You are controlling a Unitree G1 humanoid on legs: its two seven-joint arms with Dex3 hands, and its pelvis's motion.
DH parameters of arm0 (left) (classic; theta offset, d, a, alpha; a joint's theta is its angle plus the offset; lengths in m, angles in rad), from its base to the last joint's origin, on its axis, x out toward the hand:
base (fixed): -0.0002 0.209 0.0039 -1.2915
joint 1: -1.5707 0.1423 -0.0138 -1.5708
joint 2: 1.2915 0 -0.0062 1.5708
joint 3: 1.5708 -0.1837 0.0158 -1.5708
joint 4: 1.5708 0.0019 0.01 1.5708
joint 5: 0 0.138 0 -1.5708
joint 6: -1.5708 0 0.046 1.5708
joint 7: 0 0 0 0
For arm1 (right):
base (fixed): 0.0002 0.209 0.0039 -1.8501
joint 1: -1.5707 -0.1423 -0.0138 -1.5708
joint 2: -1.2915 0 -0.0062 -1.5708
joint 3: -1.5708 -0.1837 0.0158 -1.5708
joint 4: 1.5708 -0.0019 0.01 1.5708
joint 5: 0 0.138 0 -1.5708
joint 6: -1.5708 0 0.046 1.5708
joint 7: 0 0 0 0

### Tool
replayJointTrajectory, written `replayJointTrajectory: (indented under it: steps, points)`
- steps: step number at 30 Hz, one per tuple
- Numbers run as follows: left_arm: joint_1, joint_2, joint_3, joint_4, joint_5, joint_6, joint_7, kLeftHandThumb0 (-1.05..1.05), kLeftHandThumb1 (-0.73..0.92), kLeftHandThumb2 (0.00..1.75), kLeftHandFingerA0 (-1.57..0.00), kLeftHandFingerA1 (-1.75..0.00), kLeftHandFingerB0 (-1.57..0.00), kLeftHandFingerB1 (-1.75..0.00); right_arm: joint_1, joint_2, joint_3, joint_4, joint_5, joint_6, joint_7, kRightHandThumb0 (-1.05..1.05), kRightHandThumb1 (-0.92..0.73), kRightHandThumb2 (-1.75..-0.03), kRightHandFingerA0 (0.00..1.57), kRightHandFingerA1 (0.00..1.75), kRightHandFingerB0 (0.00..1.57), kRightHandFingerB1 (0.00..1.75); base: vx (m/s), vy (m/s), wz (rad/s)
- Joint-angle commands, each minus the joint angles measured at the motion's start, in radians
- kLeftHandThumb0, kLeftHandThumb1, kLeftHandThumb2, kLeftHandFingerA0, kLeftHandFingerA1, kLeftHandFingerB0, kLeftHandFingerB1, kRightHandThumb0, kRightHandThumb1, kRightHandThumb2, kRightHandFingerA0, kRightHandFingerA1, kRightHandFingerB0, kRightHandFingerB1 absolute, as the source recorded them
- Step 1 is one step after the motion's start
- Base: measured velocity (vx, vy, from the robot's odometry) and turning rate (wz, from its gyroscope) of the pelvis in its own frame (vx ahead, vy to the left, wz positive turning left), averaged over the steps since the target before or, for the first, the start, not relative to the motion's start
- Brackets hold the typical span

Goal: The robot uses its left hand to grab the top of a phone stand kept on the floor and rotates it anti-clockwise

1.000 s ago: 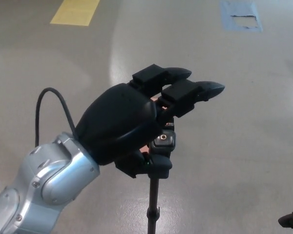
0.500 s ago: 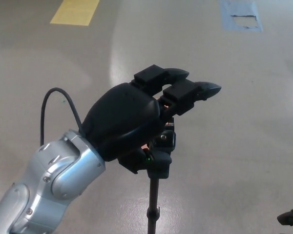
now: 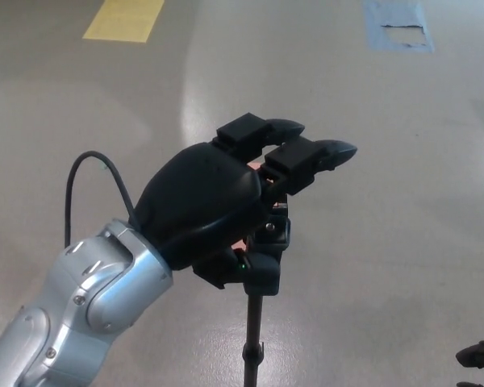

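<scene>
We see the black left hand (image 3: pixel 206 205) directly over the head of the black metal phone stand (image 3: pixel 258 278), palm down, its two thick fingers (image 3: pixel 306 157) extended past the stand's top. The thumb sits below, beside the head; we cannot tell whether the hand actually grips it. The stand's thin pole drops to the grey polished floor (image 3: pixel 387 242). Far right of the stand, only a black tip of the right hand (image 3: pixel 480 355) shows.
</scene>
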Motion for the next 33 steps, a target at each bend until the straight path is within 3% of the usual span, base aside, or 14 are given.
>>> replayJointTrajectory:
  steps: [1,3,5,9,10,13,14,16,19,25,26,31,32,33]
  points:
    - [0.012,0.015,0.005,0.011,0.017,-0.031,0.018,-0.50,0.40,0.62,-0.09,-0.34,-0.07,-0.32,-0.011,-0.020,0.000,0.000,-0.006,0.004,0.005,-0.47,-0.67,-0.80,0.27,0.46,0.08,0.35,0.00,0.000,0.00]
    - [0.016,0.016,0.005,0.011,0.019,-0.031,0.018,-0.45,0.31,0.67,-0.08,-0.40,0.00,-0.36,-0.011,-0.020,-0.001,0.000,-0.004,0.004,0.009,-0.40,-0.79,-0.65,0.31,0.39,0.12,0.26,0.00,0.000,0.00]
    - [0.020,0.016,0.006,0.013,0.022,-0.033,0.019,-0.52,0.41,0.60,-0.10,-0.33,-0.08,-0.32,-0.011,-0.020,-0.001,0.001,-0.004,0.001,0.011,-0.47,-0.68,-0.79,0.25,0.44,0.09,0.35,0.00,0.000,0.00]
    - [0.023,0.017,0.008,0.017,0.022,-0.034,0.018,-0.44,0.46,0.56,-0.12,-0.30,-0.08,-0.28,-0.013,-0.019,0.000,0.000,-0.005,0.001,0.011,-0.46,-0.68,-0.79,0.26,0.45,0.09,0.35,0.00,0.000,0.00]
    - [0.023,0.017,0.009,0.018,0.023,-0.034,0.017,-0.46,0.31,0.67,-0.08,-0.40,0.00,-0.36,-0.015,-0.019,-0.002,0.001,-0.003,0.003,0.012,-0.46,-0.68,-0.78,0.25,0.44,0.09,0.35,0.00,0.000,0.00]
    - [0.022,0.019,0.009,0.022,0.027,-0.037,0.019,-0.53,0.39,0.60,-0.09,-0.34,-0.04,-0.32,-0.016,-0.018,-0.006,0.001,0.002,0.004,0.016,-0.46,-0.68,-0.78,0.28,0.46,0.10,0.35,0.00,0.000,0.00]
    - [0.022,0.019,0.009,0.025,0.029,-0.040,0.022,-0.27,0.29,0.84,0.00,-0.48,0.00,-0.48,-0.017,-0.018,-0.007,0.001,0.002,0.005,0.016,-0.39,-0.79,-0.63,0.34,0.40,0.14,0.27,0.00,0.000,0.00]
    - [0.021,0.018,0.009,0.031,0.031,-0.045,0.029,-0.27,0.30,0.84,0.00,-0.48,0.00,-0.48,-0.019,-0.018,-0.009,0.002,0.003,0.006,0.017,-0.46,-0.68,-0.79,0.29,0.47,0.10,0.35,0.00,0.000,0.00]
    - [0.020,0.019,0.010,0.037,0.035,-0.050,0.034,-0.27,0.29,0.84,0.00,-0.47,0.00,-0.48,-0.022,-0.019,-0.007,0.002,0.000,0.003,0.018,-0.46,-0.68,-0.79,0.28,0.46,0.10,0.35,0.00,0.000,0.00]
    - [0.015,0.019,0.013,0.052,0.037,-0.057,0.040,-0.27,0.30,0.84,0.00,-0.47,0.00,-0.48,-0.028,-0.016,-0.009,0.004,0.002,0.006,0.019,-0.39,-0.79,-0.63,0.33,0.41,0.14,0.27,0.00,0.000,0.00]
    - [0.016,0.019,0.012,0.056,0.040,-0.055,0.040,-0.26,0.30,0.84,0.00,-0.48,0.00,-0.48,-0.028,-0.017,-0.006,0.005,-0.002,0.004,0.015,-0.47,-0.67,-0.79,0.30,0.47,0.10,0.35,0.00,0.000,0.00]
    - [0.014,0.017,0.013,0.073,0.049,-0.061,0.056,-0.26,0.31,0.85,0.00,-0.47,0.00,-0.48,-0.031,-0.017,0.001,0.006,-0.009,0.002,0.012,-0.47,-0.68,-0.80,0.29,0.47,0.09,0.35,0.00,0.000,0.00]
    - [0.011,0.015,0.015,0.086,0.047,-0.066,0.065,-0.26,0.34,0.87,0.00,-0.47,0.00,-0.47,-0.030,-0.017,0.001,0.006,-0.009,0.002,0.012,-0.40,-0.79,-0.64,0.36,0.40,0.13,0.27,0.00,0.000,0.00]
    - [0.009,0.014,0.017,0.095,0.046,-0.070,0.072,-0.26,0.34,0.87,0.00,-0.47,0.00,-0.47,-0.030,-0.016,0.002,0.005,-0.010,0.001,0.011,-0.40,-0.79,-0.64,0.36,0.40,0.13,0.27,0.00,0.000,0.00]
